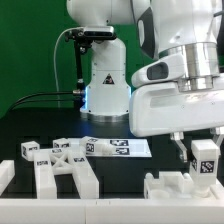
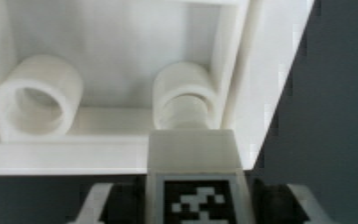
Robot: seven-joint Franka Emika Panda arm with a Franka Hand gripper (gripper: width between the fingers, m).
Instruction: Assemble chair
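Hovering at the exterior view's near right with the gripper [image 2: 190, 207] half closed on a tagged white chair block [image 1: 205, 160], just above the white frame [image 1: 178, 188]: best kept upright, squared to the frame's round socket [image 2: 190, 95], and lowered slowly without tilting.

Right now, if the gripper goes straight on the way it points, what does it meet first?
The gripper is shut on a small tagged block, so the block leads. Straight ahead lies the white chair frame; the block would probably touch it first, near a round socket, though depth is unclear.
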